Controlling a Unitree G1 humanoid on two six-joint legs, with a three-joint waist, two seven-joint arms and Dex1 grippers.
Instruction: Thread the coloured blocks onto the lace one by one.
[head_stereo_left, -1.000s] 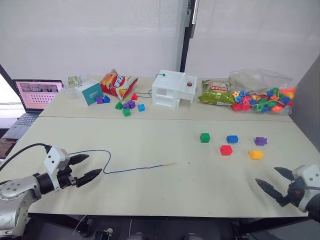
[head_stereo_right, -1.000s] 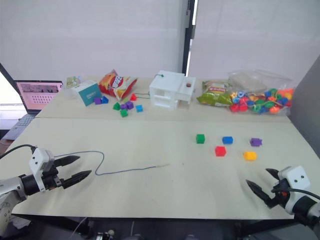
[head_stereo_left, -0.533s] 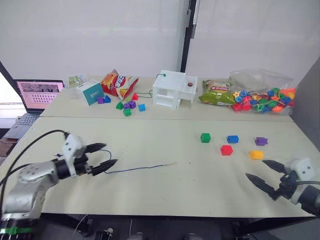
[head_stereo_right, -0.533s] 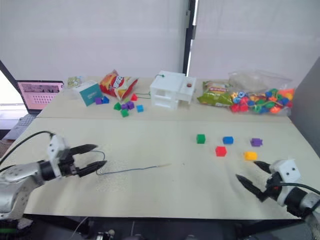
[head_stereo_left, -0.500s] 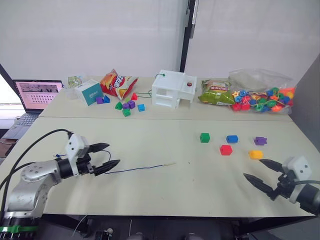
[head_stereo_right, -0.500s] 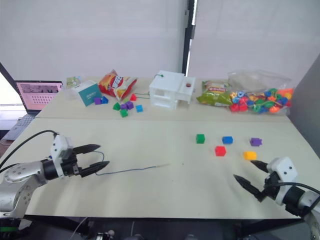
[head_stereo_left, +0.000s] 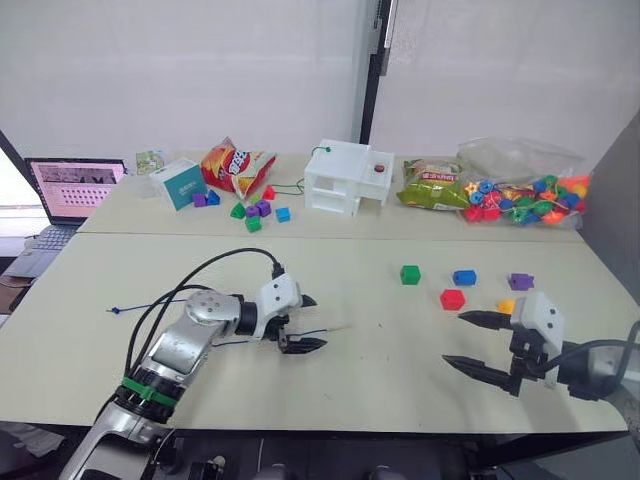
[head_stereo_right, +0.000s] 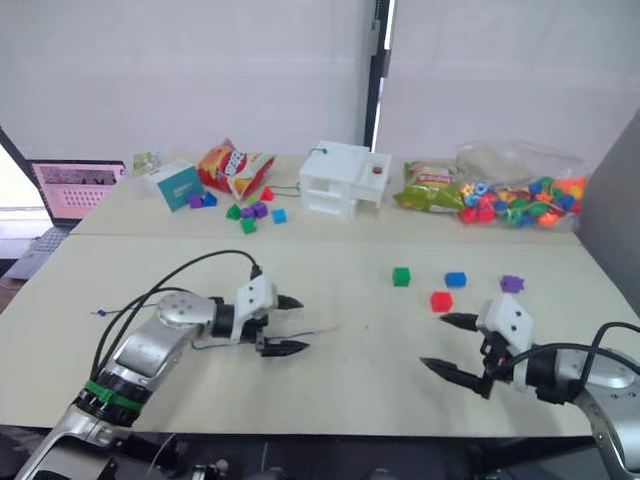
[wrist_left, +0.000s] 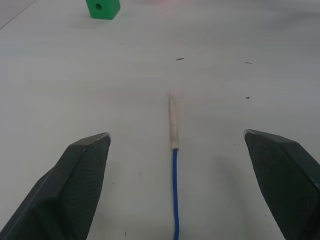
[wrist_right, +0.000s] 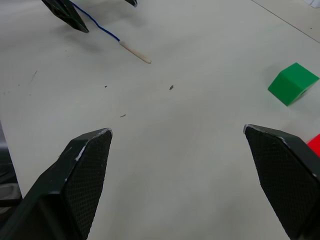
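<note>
The lace (head_stereo_left: 228, 341) lies on the table, a thin dark-blue string with a stiff pale tip (wrist_left: 173, 121). My left gripper (head_stereo_left: 308, 322) is open and low over the table, one finger on each side of the lace just behind the tip. Green (head_stereo_left: 410, 275), blue (head_stereo_left: 464, 278), red (head_stereo_left: 452, 299) and purple (head_stereo_left: 520, 282) blocks sit loose at the right. A yellow-orange block (head_stereo_left: 506, 306) is partly hidden behind my right gripper (head_stereo_left: 455, 338). That gripper is open and empty, just in front of the blocks, pointing left towards the lace tip.
Along the back stand a white toy house (head_stereo_left: 345, 180), a chip bag (head_stereo_left: 235, 165), a teal box (head_stereo_left: 180, 185), several small blocks (head_stereo_left: 255, 212), a green snack pack (head_stereo_left: 432, 188) and a clear bag of beads (head_stereo_left: 525, 195). A laptop (head_stereo_left: 75, 190) sits far left.
My left gripper has moved right along the lace, from its far-left part to just behind the tip. My right gripper has moved left and inward, close to the blocks. Both remain open.
</note>
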